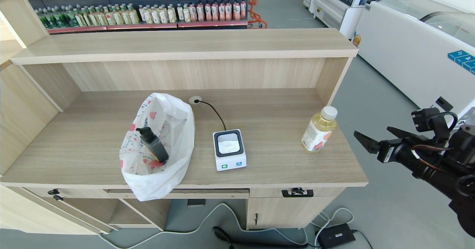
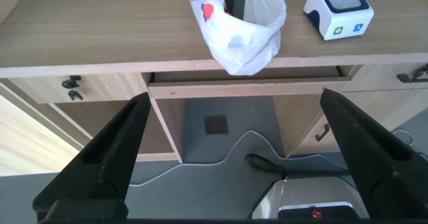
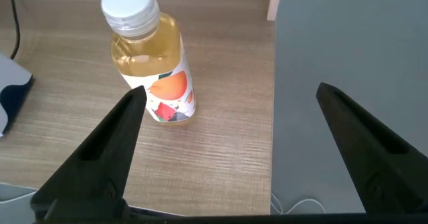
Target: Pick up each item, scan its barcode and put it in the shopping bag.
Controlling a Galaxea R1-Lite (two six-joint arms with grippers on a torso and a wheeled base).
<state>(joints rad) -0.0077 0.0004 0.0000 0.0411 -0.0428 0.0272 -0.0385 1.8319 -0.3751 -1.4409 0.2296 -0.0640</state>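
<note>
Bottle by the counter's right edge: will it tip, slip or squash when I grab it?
The bottle stands tall and narrow, nearly full, so probably weighty and apt to tip if nudged high. Smooth round sides may slip, and roll if toppled.

Upright white-capped bottle (image 3: 148, 63) near the wooden counter (image 3: 221, 150) edge, before the wide-spread right pincer (image 3: 231, 93).

I've got a pale wooden table (image 1: 267, 130) with a raised back ledge in front of me. Behind it, shelves of drink bottles (image 1: 148, 13), with an orange rack (image 1: 256, 4) beside them. White chest freezers (image 1: 408, 45) stand off to the right. On the floor below lie a white cable (image 1: 207, 219) and a black power brick (image 1: 336, 236).
</note>
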